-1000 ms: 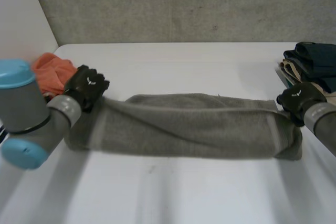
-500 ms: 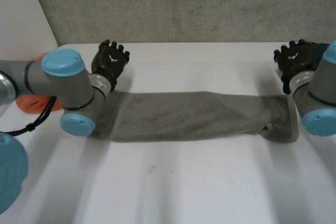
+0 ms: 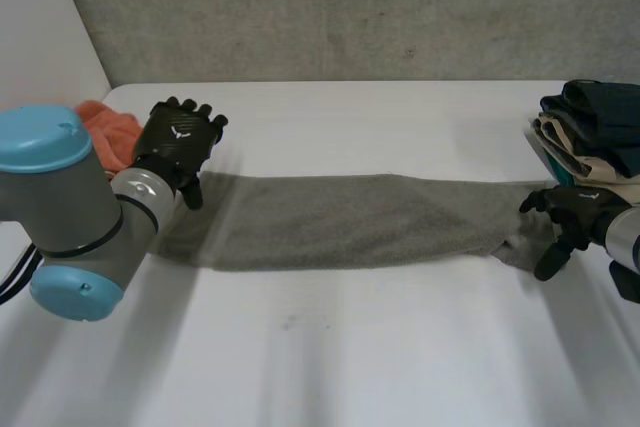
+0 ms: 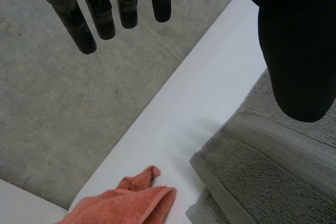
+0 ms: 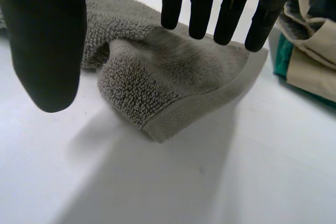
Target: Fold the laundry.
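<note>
Grey arms (image 3: 70, 209), light-blue caps (image 3: 40, 137), black hands (image 3: 178, 142)

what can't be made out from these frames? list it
Towel, left end: head view, covered by the left arm.
Orange cloth: head view, mostly behind the left arm; left wrist view, cut off by the edge.
Pile of folded clothes: cut off by the edge in the head and right wrist views; how many pieces is unclear.
Towel's underside layers: hidden by its top layer.
</note>
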